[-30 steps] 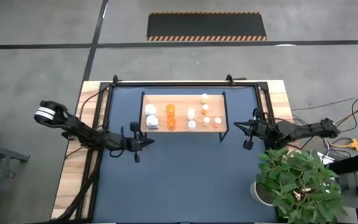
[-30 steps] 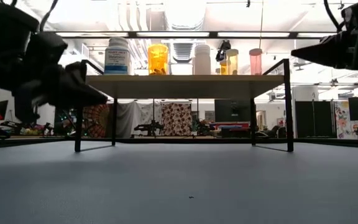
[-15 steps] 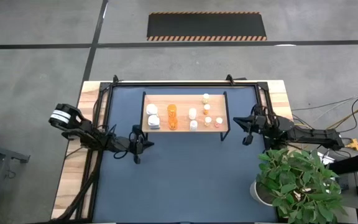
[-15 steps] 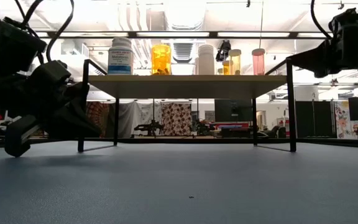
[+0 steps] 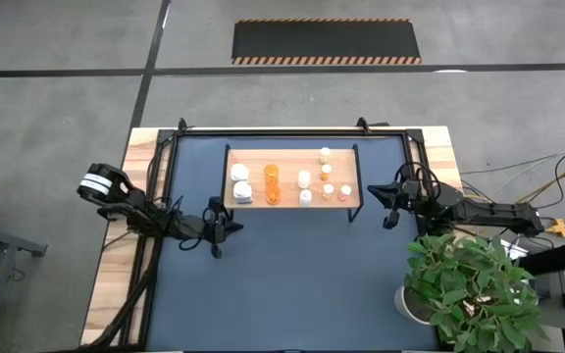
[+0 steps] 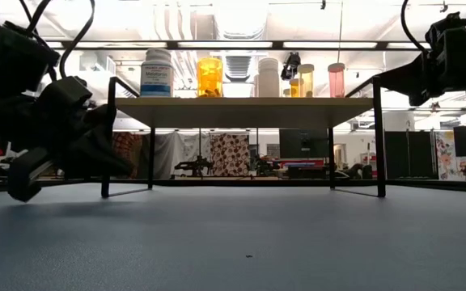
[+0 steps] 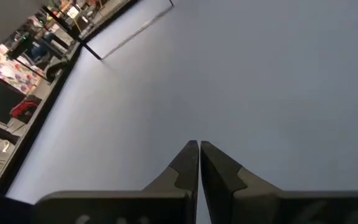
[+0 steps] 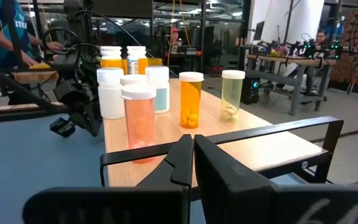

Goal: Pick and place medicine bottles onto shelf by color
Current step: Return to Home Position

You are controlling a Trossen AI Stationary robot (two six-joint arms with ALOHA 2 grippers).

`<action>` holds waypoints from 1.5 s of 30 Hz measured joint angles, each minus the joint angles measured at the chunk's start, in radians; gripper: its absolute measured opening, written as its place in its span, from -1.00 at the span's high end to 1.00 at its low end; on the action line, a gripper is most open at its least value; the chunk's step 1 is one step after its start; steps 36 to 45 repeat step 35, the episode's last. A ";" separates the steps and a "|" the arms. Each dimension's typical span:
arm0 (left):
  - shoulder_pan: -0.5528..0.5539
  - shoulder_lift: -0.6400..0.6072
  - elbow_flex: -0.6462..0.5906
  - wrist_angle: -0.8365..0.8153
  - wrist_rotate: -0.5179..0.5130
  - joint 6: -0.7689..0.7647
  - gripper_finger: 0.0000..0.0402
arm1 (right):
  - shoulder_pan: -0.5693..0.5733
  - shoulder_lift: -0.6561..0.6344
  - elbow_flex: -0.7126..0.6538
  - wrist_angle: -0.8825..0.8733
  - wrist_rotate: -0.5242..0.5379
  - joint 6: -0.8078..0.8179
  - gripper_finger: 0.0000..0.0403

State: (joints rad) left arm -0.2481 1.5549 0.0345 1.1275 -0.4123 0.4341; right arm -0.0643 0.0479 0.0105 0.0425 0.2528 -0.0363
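Observation:
The shelf [image 5: 287, 157], a light-wood board in a black frame, stands on thin legs at the far middle of the dark blue table. Several medicine bottles, white ones [image 5: 238, 174] and orange ones [image 5: 272, 183], stand upright on it. In the right wrist view they show as white [image 8: 110, 93], orange [image 8: 191, 99] and pinkish [image 8: 139, 121] bottles. My left gripper [image 5: 231, 227] is shut and empty, low over the table near the shelf's near left corner. My right gripper [image 5: 385, 208] is shut and empty beside the shelf's right end, at board height.
A green potted plant [image 5: 469, 289] stands at the table's near right corner, close in front of my right arm. Pale wooden edges [image 5: 116, 265] flank the blue top. Bare blue tabletop [image 5: 292, 284] lies in front of the shelf. A person [image 8: 5, 37] shows in the room beyond.
My left gripper has dropped from about shelf height to just above the table, tipping downward. My right gripper has shifted a little toward the shelf's right end. The bottles have stayed in place.

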 joint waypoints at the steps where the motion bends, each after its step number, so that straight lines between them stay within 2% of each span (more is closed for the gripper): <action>1: 0.000 -0.001 0.000 0.011 0.000 -0.001 1.00 | 0.000 0.000 0.000 0.000 0.000 0.000 0.96; 45: 0.000 -0.003 0.007 0.037 -0.001 -0.008 1.00 | 0.000 0.000 0.000 0.000 0.001 0.001 0.96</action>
